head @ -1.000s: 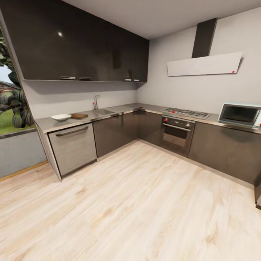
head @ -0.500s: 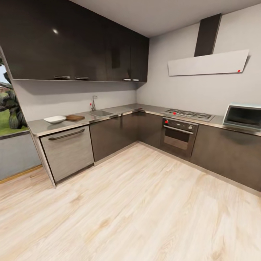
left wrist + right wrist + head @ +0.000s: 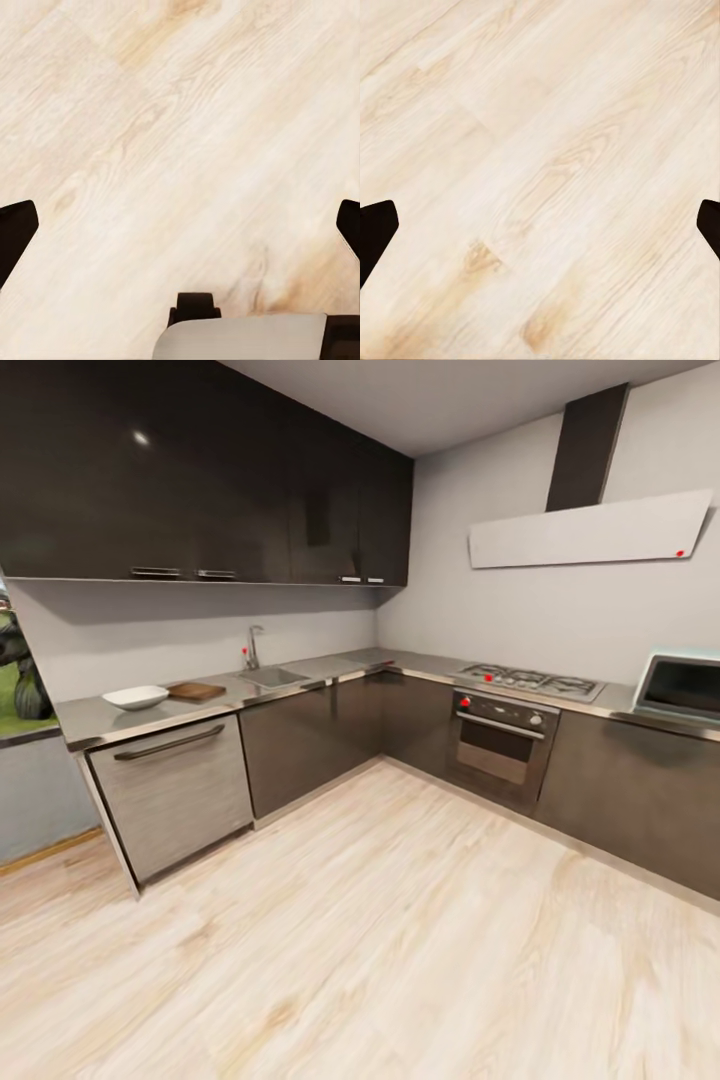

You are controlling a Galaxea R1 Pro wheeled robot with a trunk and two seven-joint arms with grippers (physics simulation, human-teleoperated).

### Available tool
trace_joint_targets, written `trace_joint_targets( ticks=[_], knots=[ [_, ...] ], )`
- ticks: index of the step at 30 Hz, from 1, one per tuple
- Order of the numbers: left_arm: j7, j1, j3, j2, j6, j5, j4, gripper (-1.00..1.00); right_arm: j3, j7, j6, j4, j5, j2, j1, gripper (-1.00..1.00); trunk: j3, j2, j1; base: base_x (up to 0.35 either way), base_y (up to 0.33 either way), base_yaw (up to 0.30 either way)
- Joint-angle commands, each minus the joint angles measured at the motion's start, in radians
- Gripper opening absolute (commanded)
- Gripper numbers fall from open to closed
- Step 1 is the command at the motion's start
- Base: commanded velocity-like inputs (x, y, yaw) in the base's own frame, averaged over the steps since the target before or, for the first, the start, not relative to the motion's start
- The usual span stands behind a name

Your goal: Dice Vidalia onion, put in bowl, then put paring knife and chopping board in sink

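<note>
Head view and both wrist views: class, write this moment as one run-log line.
phase: approaching | left gripper: open, empty, over floor | right gripper: open, empty | bowl beside chopping board on countertop | sink ahead

The head camera looks across the floor (image 3: pixel 400 920) toward the far countertop (image 3: pixel 90 715); both wrist cameras face that floor closely.

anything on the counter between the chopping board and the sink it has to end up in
Nothing visible does. The chopping board lies beside the bowl, with bare countertop running from it to the sink. The tap stands behind the basin, off that path.
</note>
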Motion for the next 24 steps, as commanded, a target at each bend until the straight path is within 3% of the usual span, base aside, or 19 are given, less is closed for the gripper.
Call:
trace_joint_targets(
  ticks=[1, 13, 24],
  knots=[
    [-0.001, 0.0, 0.001, 0.0, -0.002, 0.0, 0.0, 1.0, 0.0, -0.003, -0.002, 0.0, 0.001, 0.0, 0.0, 1.0, -0.001, 0.0, 0.001, 0.317, 0.0, 0.0],
    [0.0, 0.0, 0.001, -0.001, -0.002, -0.001, 0.009, 1.0, 0.0, -0.003, -0.002, 0.0, 0.001, 0.0, 0.0, 1.0, -0.001, 0.0, 0.001, 0.317, -0.077, 0.032],
    [0.0, 0.0, 0.0, -0.003, -0.002, -0.001, 0.009, 1.0, 0.0, -0.003, -0.002, 0.0, 0.001, 0.0, 0.0, 1.0, -0.001, 0.0, 0.001, 0.317, -0.134, 0.202]
  ],
)
